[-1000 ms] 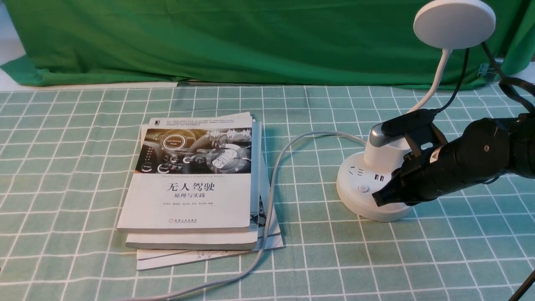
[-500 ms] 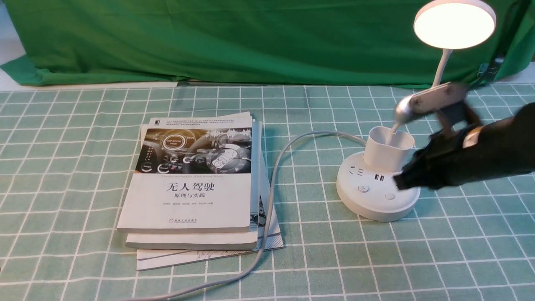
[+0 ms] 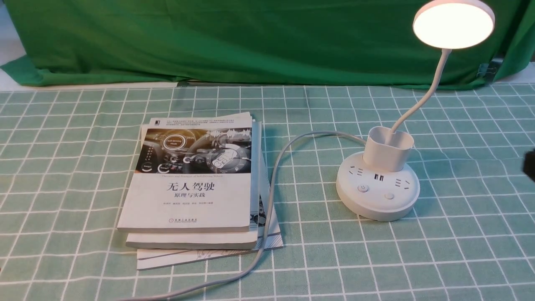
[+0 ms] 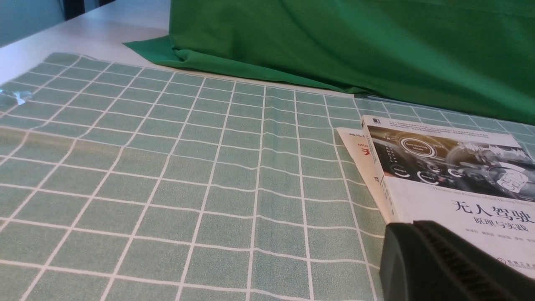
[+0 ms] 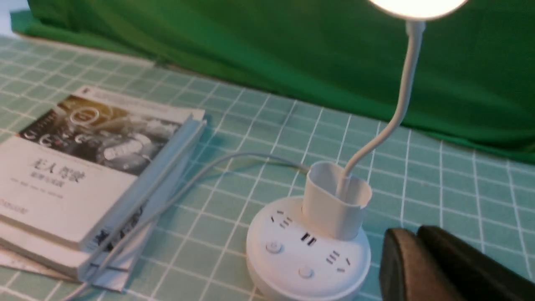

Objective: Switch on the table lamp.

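**Item under task.** The table lamp (image 3: 378,196) stands on the desk (image 3: 62,167), on the robot's right, with a stack of books (image 3: 192,184) well apart to its left. Its grey cord (image 3: 271,196) runs from behind the base along the books' right edge. The disc head (image 3: 453,25) glows a warm white in both the front and right wrist views. The two buttons (image 3: 363,188) on the base are uncovered, and nothing touches them.

**Pincers.** The right pincer (image 5: 411,234) is drawn back well to the right of the base. Its two fingers appear pressed together with nothing between them. In the front view only a dark sliver shows at the right edge. The left pincer (image 4: 413,228) is off to the left of the books. Only part of it is visible, so I cannot tell how far it is open, and nothing is seen in its grip.

**Step in hand.** In my judgement the switching is done, because the head is lit.

**Next move.** No further press is called for. The right arm needs only to stay clear of the neck and the base. A second touch on a button could put the light out.
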